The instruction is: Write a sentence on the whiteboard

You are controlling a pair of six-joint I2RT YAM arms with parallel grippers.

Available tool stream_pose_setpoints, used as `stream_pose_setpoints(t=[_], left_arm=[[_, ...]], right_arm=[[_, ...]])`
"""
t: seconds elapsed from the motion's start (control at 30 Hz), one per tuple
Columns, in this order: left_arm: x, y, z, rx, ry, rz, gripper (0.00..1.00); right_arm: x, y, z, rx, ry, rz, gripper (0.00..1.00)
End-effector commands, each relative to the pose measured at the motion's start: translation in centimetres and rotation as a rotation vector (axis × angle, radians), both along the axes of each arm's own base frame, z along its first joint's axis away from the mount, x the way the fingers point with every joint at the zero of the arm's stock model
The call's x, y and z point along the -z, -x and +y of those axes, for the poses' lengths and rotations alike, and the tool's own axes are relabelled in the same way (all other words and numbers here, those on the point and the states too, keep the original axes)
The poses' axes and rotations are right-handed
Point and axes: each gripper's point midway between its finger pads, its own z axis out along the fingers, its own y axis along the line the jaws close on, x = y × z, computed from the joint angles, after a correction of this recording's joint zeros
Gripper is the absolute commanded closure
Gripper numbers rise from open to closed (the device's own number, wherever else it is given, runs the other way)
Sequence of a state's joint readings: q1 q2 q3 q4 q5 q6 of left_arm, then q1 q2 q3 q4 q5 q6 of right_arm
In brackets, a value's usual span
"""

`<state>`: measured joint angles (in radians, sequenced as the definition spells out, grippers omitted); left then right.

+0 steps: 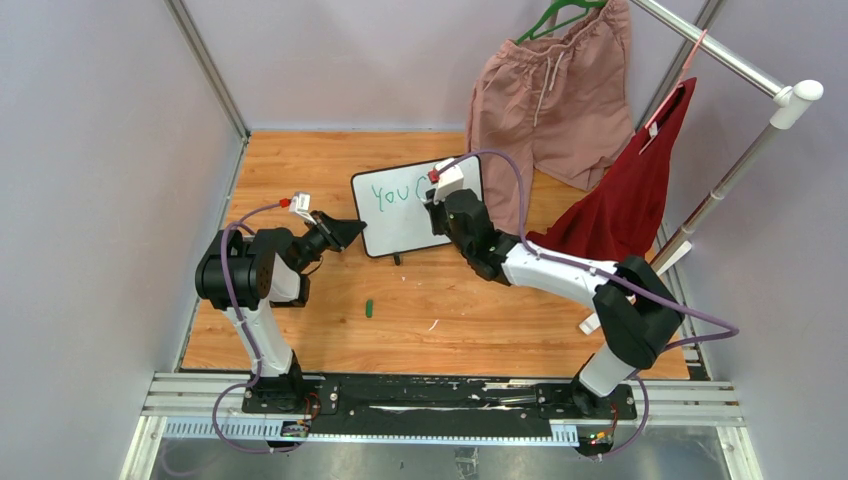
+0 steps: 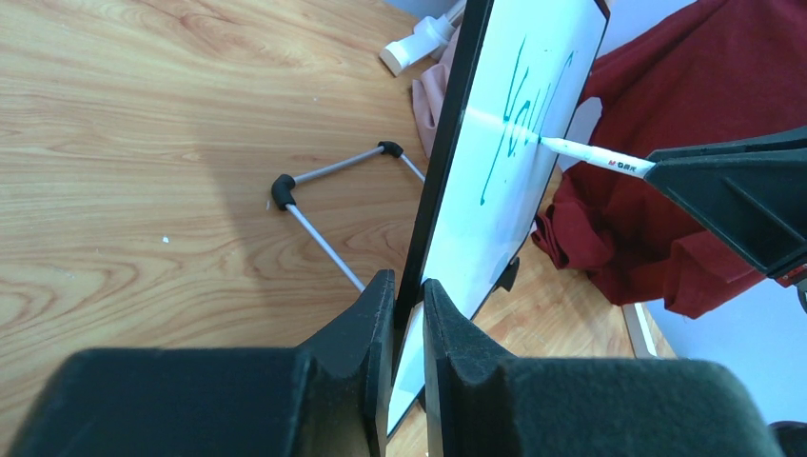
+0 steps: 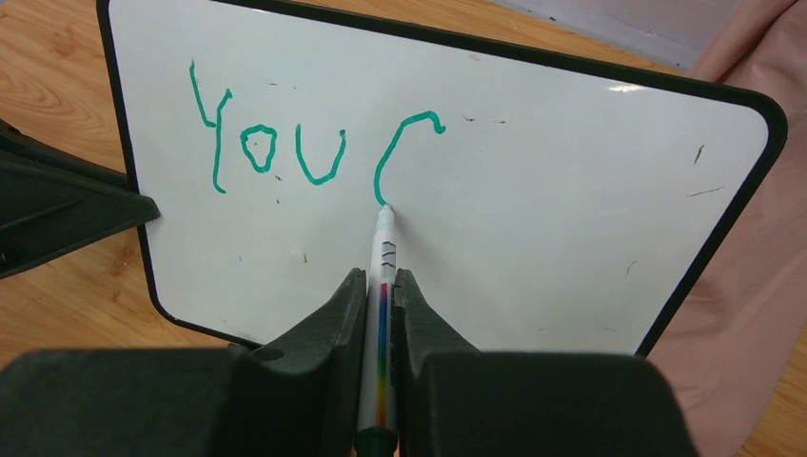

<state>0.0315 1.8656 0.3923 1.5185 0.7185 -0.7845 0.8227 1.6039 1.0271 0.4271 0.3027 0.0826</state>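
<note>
The whiteboard (image 3: 571, 209) reads "You C"; more seemingly remains. Right gripper (image 3: 381, 283) pinches the marker (image 3: 383, 240), left gripper (image 2: 407, 288) clamps the whiteboard's edge.

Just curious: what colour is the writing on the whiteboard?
The writing is green, clearest from the right wrist view.

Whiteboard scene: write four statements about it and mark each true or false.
1. The right gripper holds a marker with its tip on the whiteboard. True.
2. The sentence reads "You Can". False: only "You C" is written.
3. The left gripper clamps the whiteboard's edge. True.
4. A small green object lies on the whiteboard. False: it lies on the table, in front of the board.
</note>
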Motion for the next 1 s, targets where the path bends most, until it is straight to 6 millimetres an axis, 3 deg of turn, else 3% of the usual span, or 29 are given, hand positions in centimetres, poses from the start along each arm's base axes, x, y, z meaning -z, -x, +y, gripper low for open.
stream_pose_setpoints(t=[0.0,0.33,0.67,0.97], left_arm=[[0.0,-0.1,0.3,-0.021,-0.016,-0.030,1.00],[0.0,-0.1,0.3,-0.020,-0.016,-0.030,1.00],[0.0,-0.1,0.3,-0.021,-0.017,-0.031,1.00],[0.0,-0.1,0.2,-0.019,-0.017,-0.031,1.00]], right_arm=[[0.1,0.1,-1.7,0.056,0.024,0.000,1.00],[-1.1,-0.6,-3.2,0.113,0.016,-0.025,1.00],[-2.7,0.4,-3.4,0.076,-0.039,-0.062,1.00],[-3.1,-0.9,-3.3,0.097,-0.041,-0.064,1.00]])
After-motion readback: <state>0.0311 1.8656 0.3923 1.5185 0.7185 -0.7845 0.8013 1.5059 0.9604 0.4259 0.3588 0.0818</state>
